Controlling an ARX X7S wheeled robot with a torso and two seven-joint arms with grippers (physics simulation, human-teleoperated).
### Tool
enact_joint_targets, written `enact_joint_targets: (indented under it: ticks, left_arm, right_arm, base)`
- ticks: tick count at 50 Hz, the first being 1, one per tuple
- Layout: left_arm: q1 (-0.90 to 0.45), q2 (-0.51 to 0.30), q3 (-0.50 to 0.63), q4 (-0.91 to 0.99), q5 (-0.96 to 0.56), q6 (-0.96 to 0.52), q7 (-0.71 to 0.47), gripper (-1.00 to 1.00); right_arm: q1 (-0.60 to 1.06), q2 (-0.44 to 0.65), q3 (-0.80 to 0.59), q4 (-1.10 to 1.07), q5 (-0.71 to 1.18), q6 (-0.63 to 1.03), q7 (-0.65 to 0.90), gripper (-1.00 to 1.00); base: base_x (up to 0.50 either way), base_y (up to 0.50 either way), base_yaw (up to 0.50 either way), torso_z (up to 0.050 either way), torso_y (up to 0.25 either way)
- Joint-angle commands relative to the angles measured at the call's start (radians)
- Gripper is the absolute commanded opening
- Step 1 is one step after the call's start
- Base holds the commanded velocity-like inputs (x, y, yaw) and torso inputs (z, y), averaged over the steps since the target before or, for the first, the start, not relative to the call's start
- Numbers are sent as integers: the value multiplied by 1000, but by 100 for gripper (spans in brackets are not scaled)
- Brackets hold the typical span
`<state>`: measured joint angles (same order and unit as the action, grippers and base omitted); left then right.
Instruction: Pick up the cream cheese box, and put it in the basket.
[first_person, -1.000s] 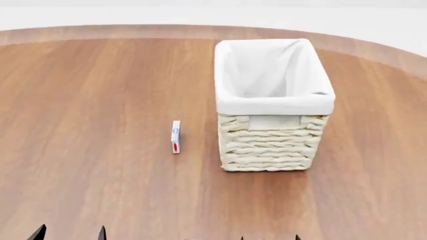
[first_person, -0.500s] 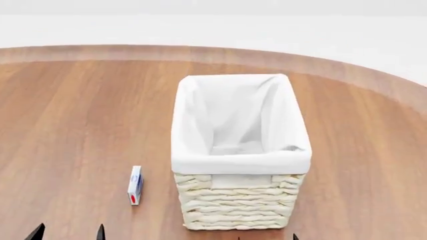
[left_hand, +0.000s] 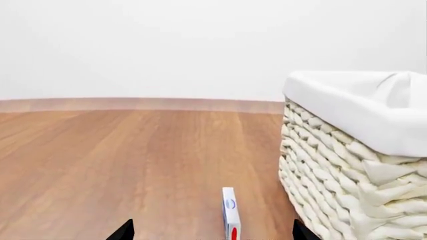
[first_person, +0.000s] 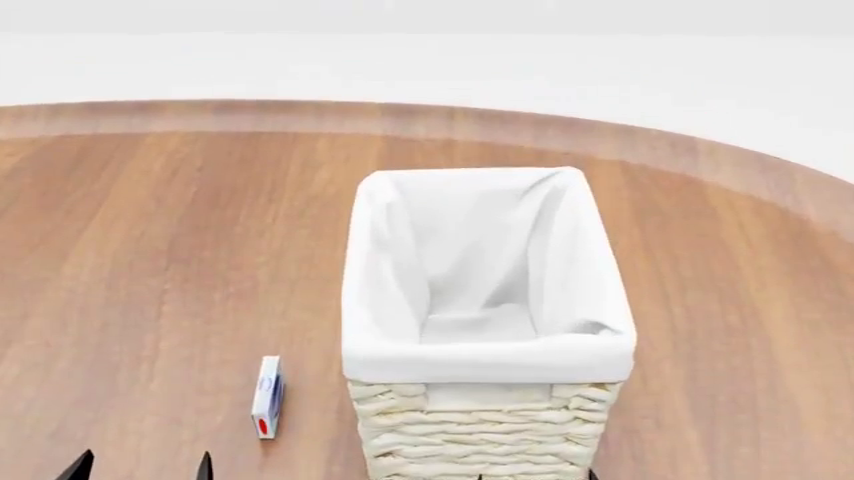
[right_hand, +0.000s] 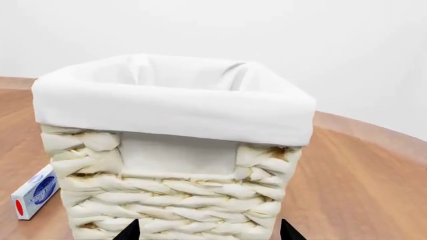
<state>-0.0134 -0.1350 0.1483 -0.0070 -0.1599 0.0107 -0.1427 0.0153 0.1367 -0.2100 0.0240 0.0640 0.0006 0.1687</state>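
Note:
The cream cheese box (first_person: 268, 396), thin and white with a blue side and a red oval, stands on edge on the wooden table (first_person: 147, 260), just left of the basket (first_person: 487, 425). The basket is tall cream wicker with a white cloth liner, and nothing shows inside it. In the left wrist view the box (left_hand: 230, 215) stands just ahead of my open left gripper (left_hand: 210, 232), a little right of its middle. My left fingertips (first_person: 203, 465) show at the head view's bottom edge. My right gripper (right_hand: 208, 231) is open and empty, close to the basket's wicker front (right_hand: 173, 195).
The round table's far edge (first_person: 534, 120) curves behind the basket, with a plain white floor beyond. The box also shows in the right wrist view (right_hand: 35, 192) beside the basket's corner.
The head view has shifted. The basket and box now sit lower and further left in it than a second ago. Neither object has moved on the table. Both grippers stay open.

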Motion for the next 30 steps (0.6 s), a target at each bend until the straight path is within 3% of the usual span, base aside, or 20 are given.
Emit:
enact_joint_targets:
  ticks: [1,13,30]
  left_arm:
    - [-15,-4,9,-28,0,3,-14,100]
    - [-16,-11,-1,15,-36,-48,-35,100]
    - [-16,-15,14,-11,-25,-2,-49,100]
  right_arm:
    - [5,5,-10,9,7,-6,8,100]
    - [3,15,-19,-11,3,-6,24,100]
    - [7,23,-34,4,8,-14,34,100]
  base:
    - [0,0,0,0,0]
    - [0,0,0,0,0]
    - [0,0,0,0,-250]
